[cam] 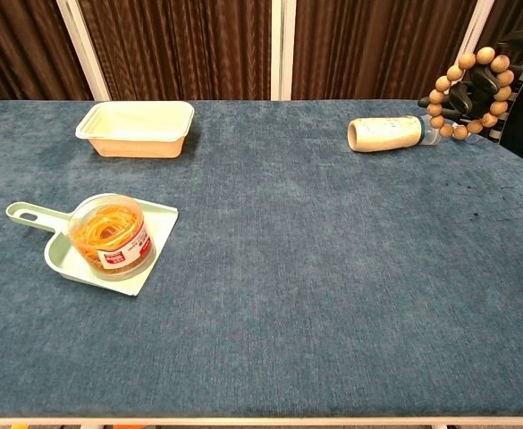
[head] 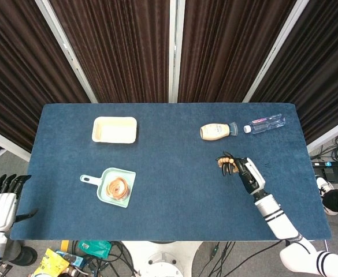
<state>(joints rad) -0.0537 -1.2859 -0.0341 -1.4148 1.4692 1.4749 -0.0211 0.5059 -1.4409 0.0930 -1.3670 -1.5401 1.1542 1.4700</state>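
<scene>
My right hand (head: 242, 171) (cam: 502, 85) holds a wooden bead bracelet (cam: 463, 94) (head: 224, 164) in the air above the right part of the blue table (head: 174, 190). The ring of beads hangs from its dark fingers. Beyond it a cream squeeze bottle (head: 217, 131) (cam: 384, 134) lies on its side. My left hand (head: 1, 202) hangs off the table's left front corner, fingers apart and holding nothing.
A clear water bottle (head: 264, 123) lies at the back right. A cream tray (head: 115, 129) (cam: 138, 127) sits at the back left. A mint dustpan (head: 112, 186) (cam: 60, 252) carries a tub of rubber bands (cam: 110, 234) at the front left.
</scene>
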